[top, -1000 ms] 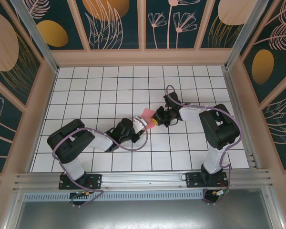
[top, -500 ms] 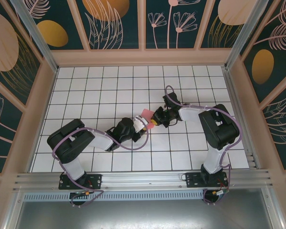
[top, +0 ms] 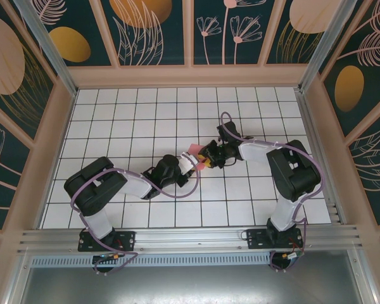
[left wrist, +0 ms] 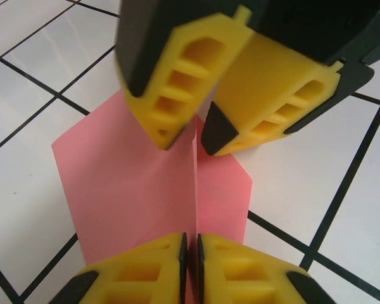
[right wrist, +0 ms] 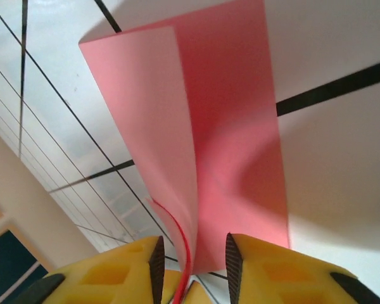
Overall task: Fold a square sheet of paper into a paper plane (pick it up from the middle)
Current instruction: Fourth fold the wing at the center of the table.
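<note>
**Two hands, one flimsy sheet**

Both hands meet at centre of the top view, w/ the pink sheet btwn them, low over the counter. The sheet is bent up along a mid ridge, w/ flaps sloping down toward the tiles on each side.

L hand, at the bottom of its wrist view, is pinched narrow on the ridge's near end. R hand, at the top of that view, straddles the far end w/ pads apart. Its own cam shows a gap beside the paper, so prob. not gripping.

Handling, my read:
- **Feel:** v. light and thin, stiff only along the crease.
- **Risks:** bows easily, takes a permanent crease if squeezed off-line, and may slide on the glossy tiles.
- **Where to hold:** on the ridge itself near the ends, w/ a light pinch, kept taut rather than pushed.
</note>
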Controlling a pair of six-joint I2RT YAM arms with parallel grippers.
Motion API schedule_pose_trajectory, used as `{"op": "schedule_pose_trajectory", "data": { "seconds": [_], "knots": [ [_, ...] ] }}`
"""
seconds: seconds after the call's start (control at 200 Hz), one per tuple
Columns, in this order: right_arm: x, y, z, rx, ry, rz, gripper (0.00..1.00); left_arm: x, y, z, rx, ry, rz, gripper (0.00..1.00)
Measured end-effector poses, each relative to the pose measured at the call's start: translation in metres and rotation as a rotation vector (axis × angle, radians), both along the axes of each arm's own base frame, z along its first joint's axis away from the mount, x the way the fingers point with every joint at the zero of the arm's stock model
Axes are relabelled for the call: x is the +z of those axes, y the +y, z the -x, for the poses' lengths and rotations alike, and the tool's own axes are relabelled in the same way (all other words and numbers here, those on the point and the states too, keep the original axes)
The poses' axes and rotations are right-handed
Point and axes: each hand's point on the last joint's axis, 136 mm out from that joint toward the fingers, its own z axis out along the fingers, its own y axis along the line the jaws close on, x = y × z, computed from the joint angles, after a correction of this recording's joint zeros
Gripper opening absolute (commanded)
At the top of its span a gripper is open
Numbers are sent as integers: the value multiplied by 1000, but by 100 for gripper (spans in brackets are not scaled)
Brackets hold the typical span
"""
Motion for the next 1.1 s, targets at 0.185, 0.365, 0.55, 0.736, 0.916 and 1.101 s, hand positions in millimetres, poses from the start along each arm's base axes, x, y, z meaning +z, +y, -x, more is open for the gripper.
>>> {"op": "schedule_pose_trajectory", "data": {
  "seconds": [0.185,0.365,0.55,0.736,0.916,1.101],
  "knots": [
    [8,-5,-3,6,-66,21,55,0,-1,2,9,30,26,8],
    [26,-13,-5,31,-214,34,56,3,-7,3,40,102,98,5],
    [34,-28,3,46,-343,47,58,16,-17,-3,110,199,220,3],
    [31,-40,13,59,-430,41,56,16,-21,-1,186,341,321,4],
    [26,-44,19,71,-466,37,51,18,-30,-1,234,473,417,3],
    [28,-44,16,66,-492,22,46,19,-34,1,281,575,485,2]
  ]
}}
